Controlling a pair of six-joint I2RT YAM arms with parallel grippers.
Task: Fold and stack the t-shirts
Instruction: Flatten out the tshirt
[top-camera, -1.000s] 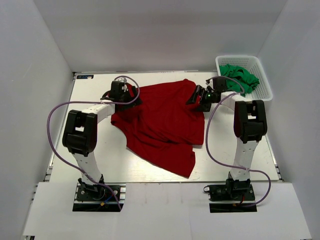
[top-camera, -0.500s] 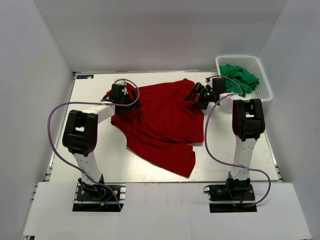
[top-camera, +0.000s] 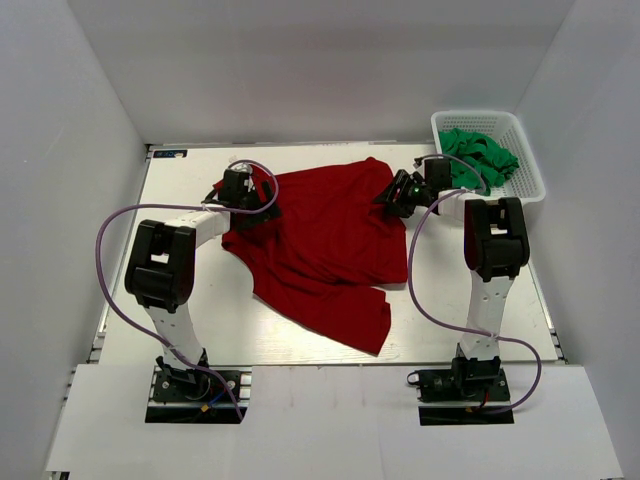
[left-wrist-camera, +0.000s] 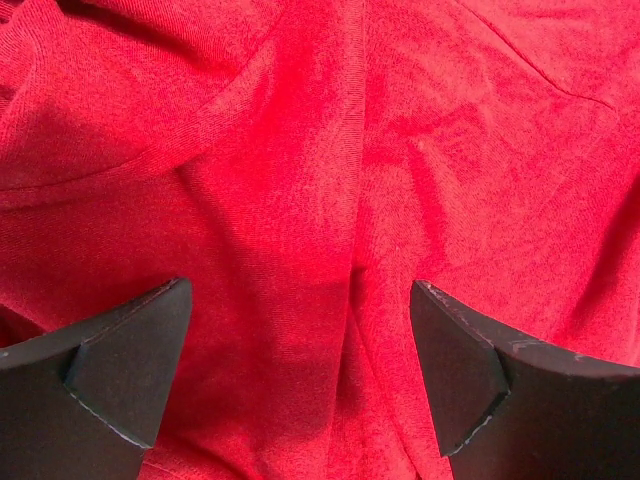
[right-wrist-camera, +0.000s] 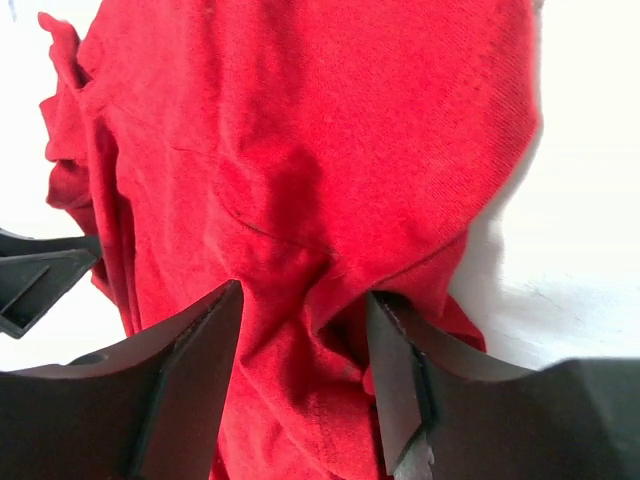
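Straddling the deep red cloth t-shirt (top-camera: 330, 250), the left pincer (left-wrist-camera: 300, 295) gaped wide; the right pincer (right-wrist-camera: 305, 300) stood half-closed round a fold, grip unclear

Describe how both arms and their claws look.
Both the left arm and right arm have white links with bulky black joint housings. A greyish-purple cable loops along each. The left claw and right claw have matte black wedge-shaped fingers. A small green light glows at the right wrist.

One red t-shirt (top-camera: 320, 250), one white basket (top-camera: 532, 170), two arms (top-camera: 160, 262) (top-camera: 497, 245) — green t-shirts (top-camera: 482, 150) heaped, count unclear
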